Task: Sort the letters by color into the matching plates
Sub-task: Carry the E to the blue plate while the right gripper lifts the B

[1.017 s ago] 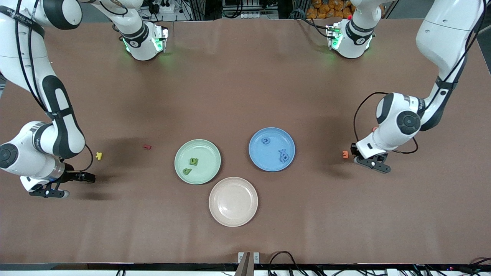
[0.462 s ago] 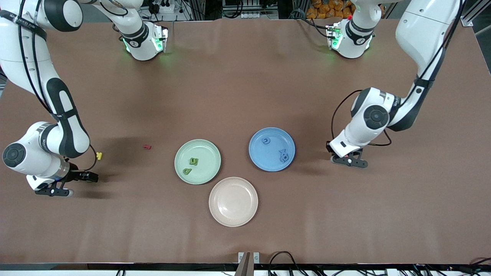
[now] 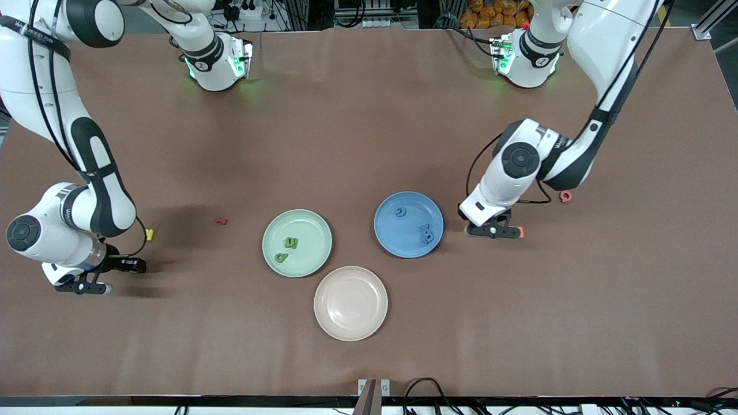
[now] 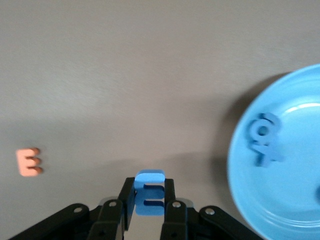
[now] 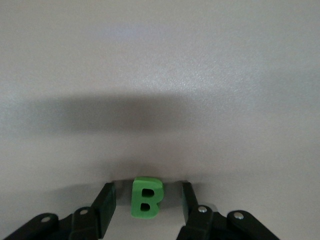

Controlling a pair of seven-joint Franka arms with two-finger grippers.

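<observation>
1. Front view, stock on the table: green plate (image 3: 297, 242) holding two green letters (image 3: 287, 249); blue plate (image 3: 409, 224) holding a blue digit (image 3: 399, 212) and a blue cluster (image 3: 426, 233); beige plate (image 3: 350, 303) bare, nearest the camera. Loose on the cloth: yellow letter (image 3: 149, 234) and red letter (image 3: 221, 220) toward the right arm's end; orange letter (image 3: 519, 232) and pink letter (image 3: 566, 196) toward the left arm's end.

2. Left gripper (image 4: 148, 207): over the table just beside the blue plate's rim, jaws clenched on a blue E (image 4: 149, 192), side edges pinched from both sides.

3. Right gripper (image 5: 145, 204): low over the table at the right arm's end, jaws straddling a green B (image 5: 146, 197) with a gap on each side; not yet gripping, as far as the pictures show.

4. Handling, by judgement: letters look like foam or soft plastic, very light, slightly yielding, not fragile. Small and chunky, so best taken across the flat sides at mid-body; a pinch near an edge could tip or flick one away.

5. View differences: wrist views alone show the held E and the B, both hidden under the wrists from the front. Front view alone shows all three plates, the green plate's contents, and the yellow, red and pink strays.
</observation>
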